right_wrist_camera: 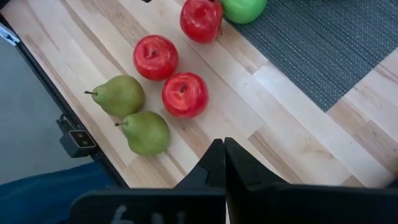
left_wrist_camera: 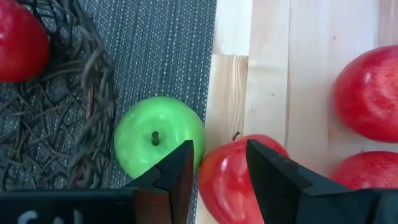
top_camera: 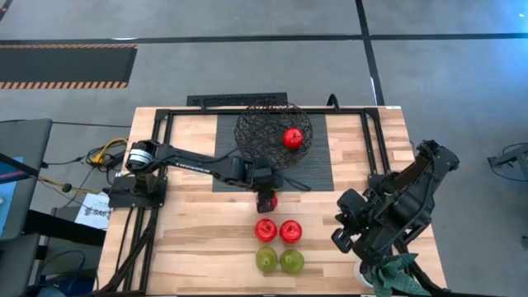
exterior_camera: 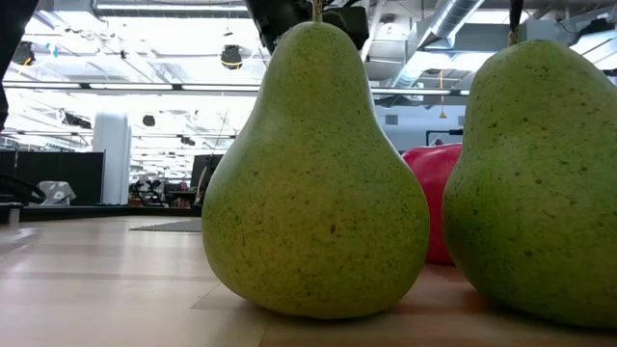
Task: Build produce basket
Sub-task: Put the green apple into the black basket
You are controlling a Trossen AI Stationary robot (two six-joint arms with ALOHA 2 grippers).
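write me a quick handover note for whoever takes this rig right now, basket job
Left gripper: open, hovering over a shiny red apple at the edge of the flat dark ribbed mat, holding nothing.
Right gripper: shut, empty, parked over the table's right side.
Done: one red apple lies in the round black wire basket.
Left: the bright green apple sits on the mat just outside the basket. Two more red apples and two yellow-green pears wait on the wooden table.
Six fruits to go.
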